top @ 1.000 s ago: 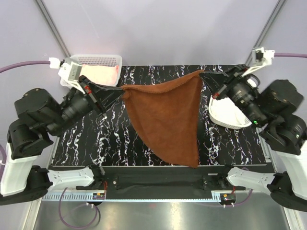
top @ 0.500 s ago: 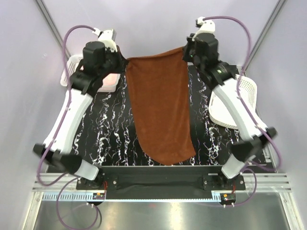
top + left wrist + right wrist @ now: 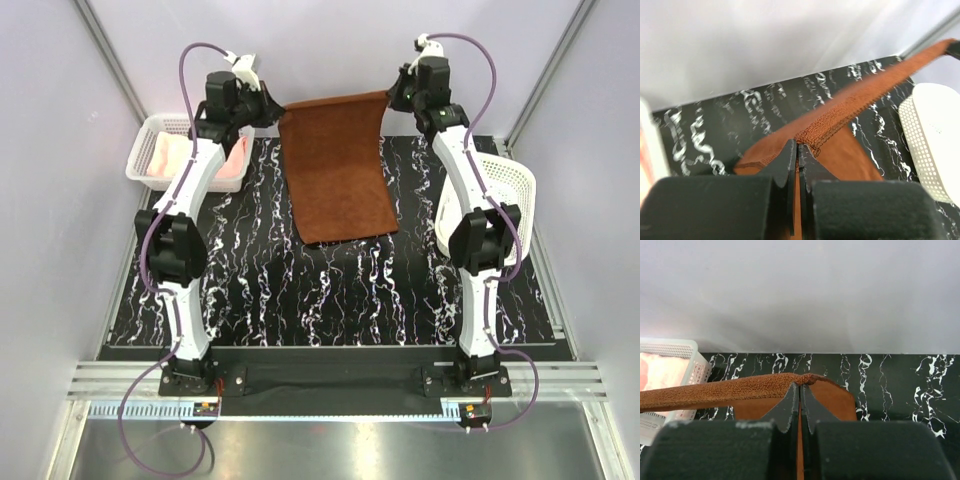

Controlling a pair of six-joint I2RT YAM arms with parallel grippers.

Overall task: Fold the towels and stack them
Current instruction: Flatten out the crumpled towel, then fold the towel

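- Top external view: rust-brown towel (image 3: 340,175) is stretched between both tools and hangs below them. Its long axis runs from the tools toward the arm bases, its lower end on the table (image 3: 300,290).
- Left tool (image 3: 270,108) is clamped on one top corner, right tool (image 3: 394,97) on the other.
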